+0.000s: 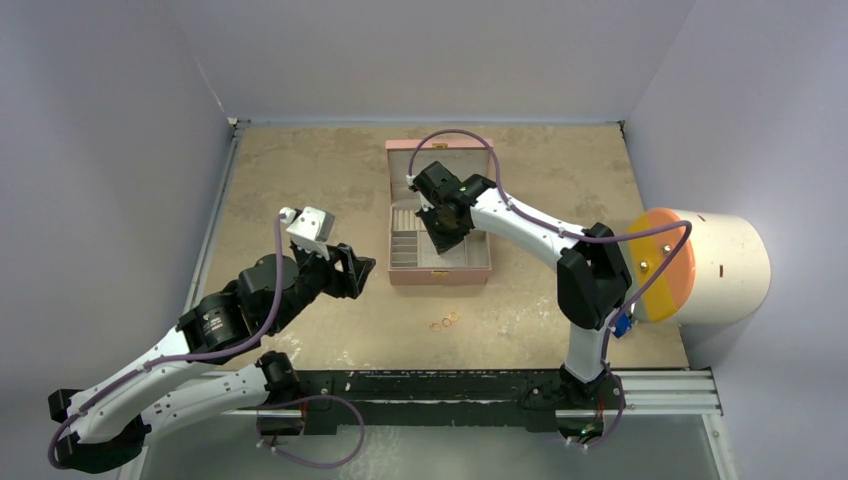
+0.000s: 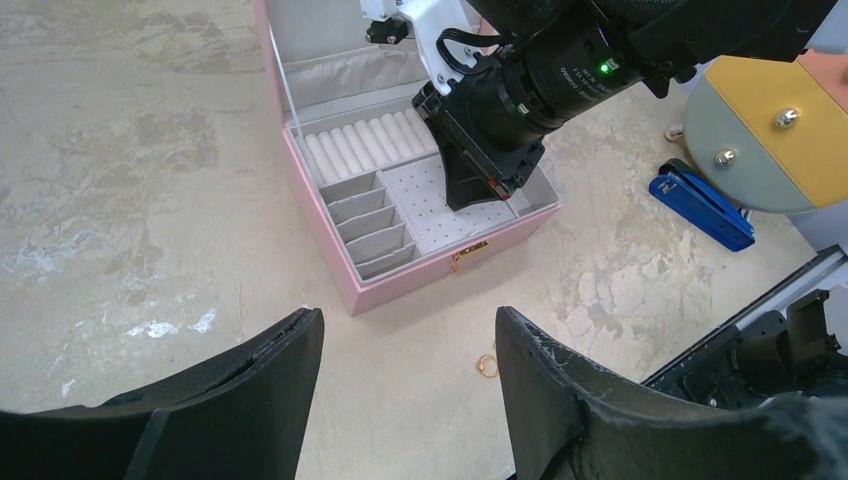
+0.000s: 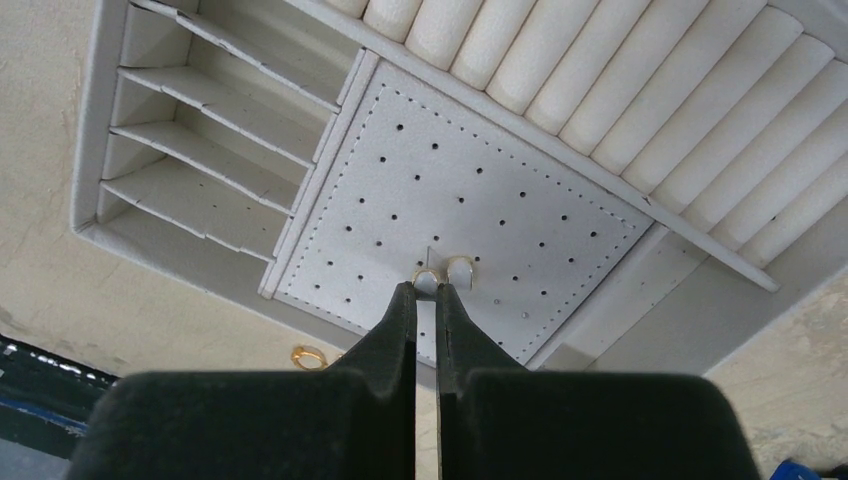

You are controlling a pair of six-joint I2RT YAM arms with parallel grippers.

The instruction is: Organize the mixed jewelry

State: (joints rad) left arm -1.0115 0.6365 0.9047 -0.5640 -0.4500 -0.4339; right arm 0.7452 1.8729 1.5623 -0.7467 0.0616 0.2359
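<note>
The pink jewelry box (image 1: 440, 277) stands open mid-table, with ring rolls, slots and a perforated pad (image 3: 440, 190) inside. My right gripper (image 3: 425, 290) hangs over that pad, shut on a tiny gold hoop-like piece (image 3: 427, 278) pinched at its tips. A second gold piece (image 3: 460, 268) sits on the pad right beside it. Loose gold rings (image 1: 445, 321) lie on the table in front of the box; one ring (image 2: 487, 365) shows by my left gripper's right finger. My left gripper (image 2: 410, 320) is open and holds nothing, left of the box and above the table.
A white cylinder with an orange face (image 1: 700, 265) lies at the right edge. A blue stapler (image 2: 700, 205) sits near the right arm's base. The black mounting rail (image 1: 480, 385) runs along the near edge. The box lid (image 1: 440, 165) stands up behind the tray.
</note>
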